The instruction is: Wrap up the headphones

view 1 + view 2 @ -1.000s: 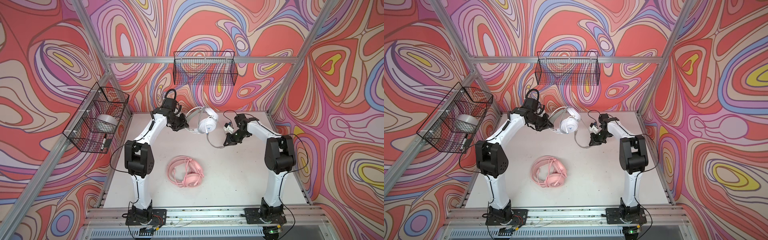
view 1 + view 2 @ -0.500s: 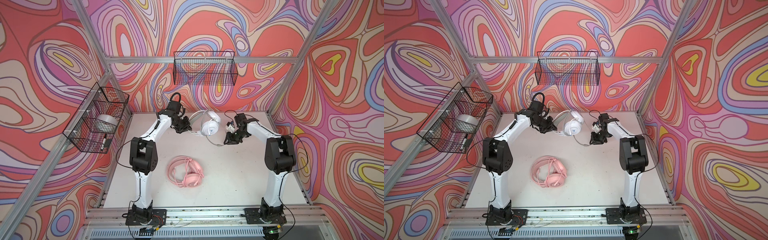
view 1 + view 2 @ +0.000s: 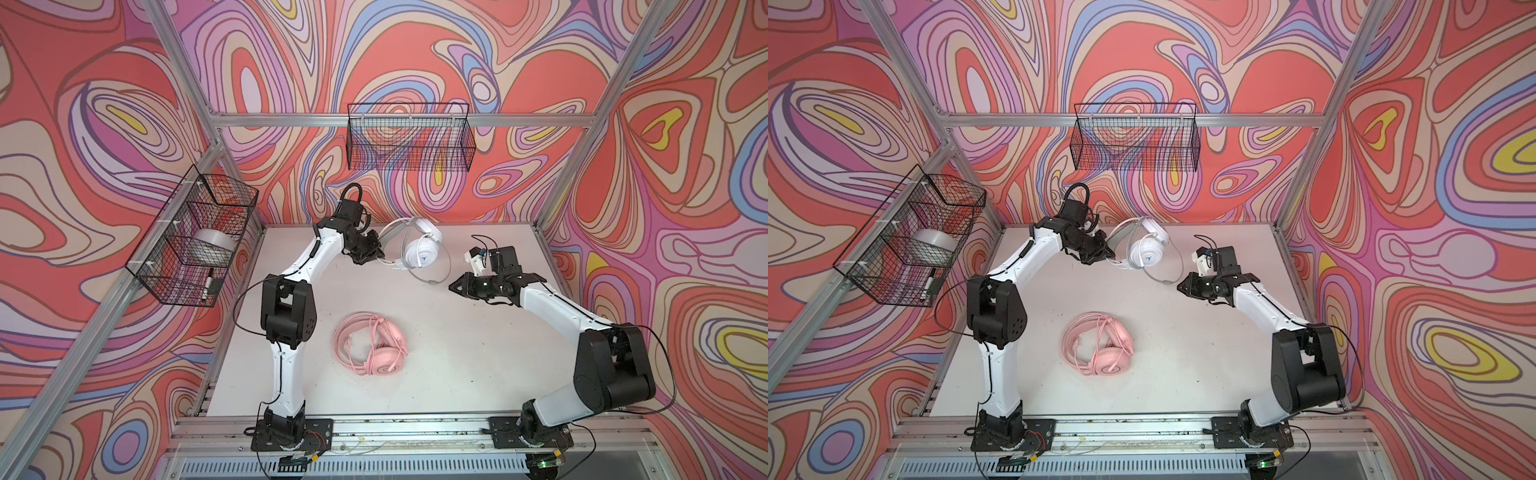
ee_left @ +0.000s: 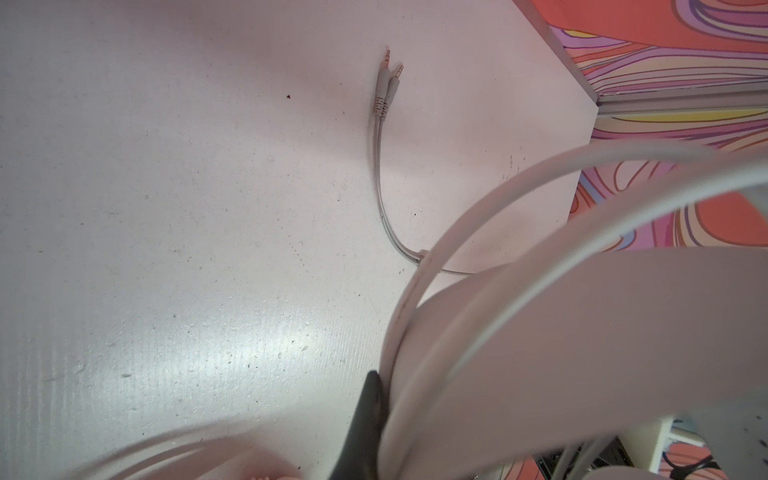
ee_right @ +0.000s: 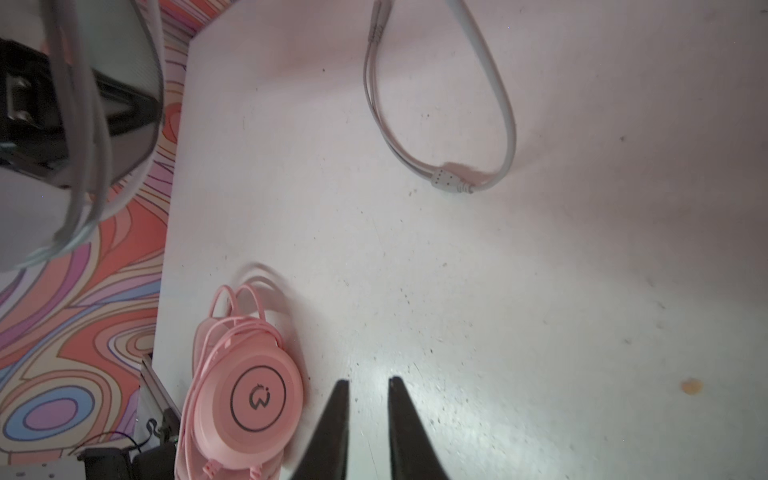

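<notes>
Swirl-walled bench (image 3: 457,365): white headset (image 3: 422,253) held.
Left end effector (image 3: 376,259) clamps it; right end effector (image 3: 452,286), slightly apart, empty, sits nearest the cable (image 3: 432,282) end just ahead.

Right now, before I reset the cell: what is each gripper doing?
Left gripper: closed on the white headphones.
Right gripper: slightly open, holding nothing.

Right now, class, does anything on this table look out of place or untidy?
Yes: the grey cable of the white headset sprawls loose over the table, its plugs lying free, unlike the pink headset, whose cable is bundled around it.
</notes>
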### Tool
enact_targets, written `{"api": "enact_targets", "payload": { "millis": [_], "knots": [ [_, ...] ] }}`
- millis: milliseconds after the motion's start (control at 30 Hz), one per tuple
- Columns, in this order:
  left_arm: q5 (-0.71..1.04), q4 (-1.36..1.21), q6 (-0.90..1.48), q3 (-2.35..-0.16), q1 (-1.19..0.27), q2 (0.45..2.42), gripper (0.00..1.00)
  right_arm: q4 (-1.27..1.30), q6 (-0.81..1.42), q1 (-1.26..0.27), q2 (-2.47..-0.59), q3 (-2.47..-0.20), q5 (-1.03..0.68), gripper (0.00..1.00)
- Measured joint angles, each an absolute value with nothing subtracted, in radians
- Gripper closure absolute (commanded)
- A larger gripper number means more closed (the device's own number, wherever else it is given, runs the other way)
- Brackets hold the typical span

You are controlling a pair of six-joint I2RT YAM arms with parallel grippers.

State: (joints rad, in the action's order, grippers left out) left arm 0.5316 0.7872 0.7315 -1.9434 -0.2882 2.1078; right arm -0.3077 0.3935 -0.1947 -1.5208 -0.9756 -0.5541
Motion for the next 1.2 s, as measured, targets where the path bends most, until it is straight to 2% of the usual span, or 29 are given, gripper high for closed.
{"api": "enact_targets", "payload": {
  "millis": [33,200,433,733,1200],
  "knots": [
    [0.530,0.787,0.733,-1.943,-0.288,2.109,1.00,-0.242,0.437,-0.205,-1.518,-0.942,-0.550,1.00],
    [0.526,0.787,0.739,-1.943,-0.288,2.111,1.00,0.041,0.636,-0.252,-1.539,-0.844,-0.483,1.00],
    [0.519,0.787,0.754,-1.943,-0.288,2.113,1.00,0.263,0.792,-0.305,-1.661,-0.875,-0.342,1.00],
    [0.512,0.788,0.772,-1.947,-0.288,2.146,1.00,0.305,0.884,-0.311,-1.851,-0.974,-0.250,1.00],
    [0.497,0.789,0.775,-1.958,-0.288,2.162,1.00,0.168,0.905,-0.345,-2.036,-1.177,-0.223,1.00]
  ]
}}
